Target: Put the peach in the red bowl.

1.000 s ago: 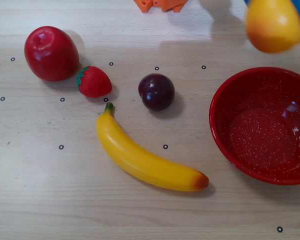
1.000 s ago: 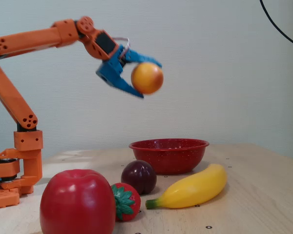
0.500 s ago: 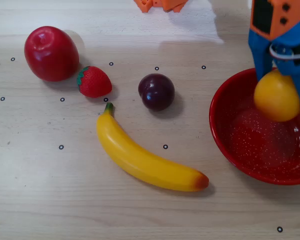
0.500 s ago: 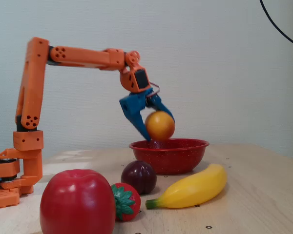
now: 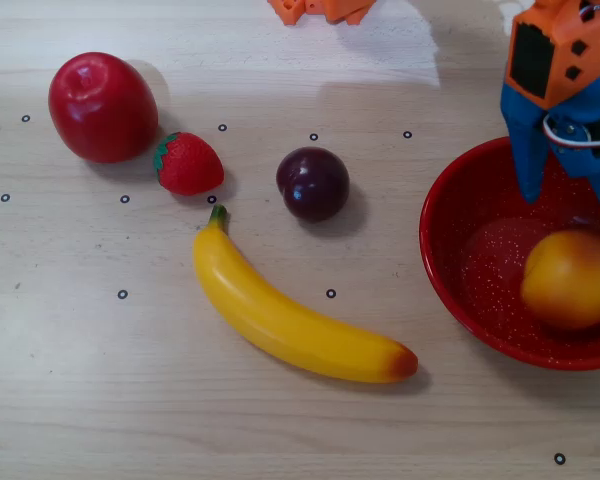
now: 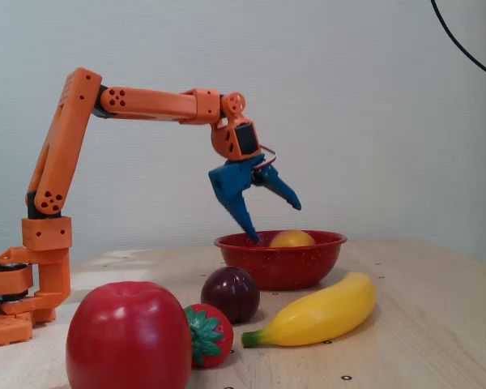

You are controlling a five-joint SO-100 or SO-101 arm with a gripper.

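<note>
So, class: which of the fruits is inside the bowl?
The peach. It alone sits in the red bowl; the other fruits lie on the table.

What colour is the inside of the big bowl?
Glossy red with tiny white speckles; the red bowl shows this best in the overhead view.

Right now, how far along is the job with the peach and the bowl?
Nearly finished. The peach already lies inside the bowl, and its top shows over the rim in the fixed view. Nothing is in hand: the gripper hangs above the bowl, jaws open and empty. Only pulling the arm away looks left.
</note>
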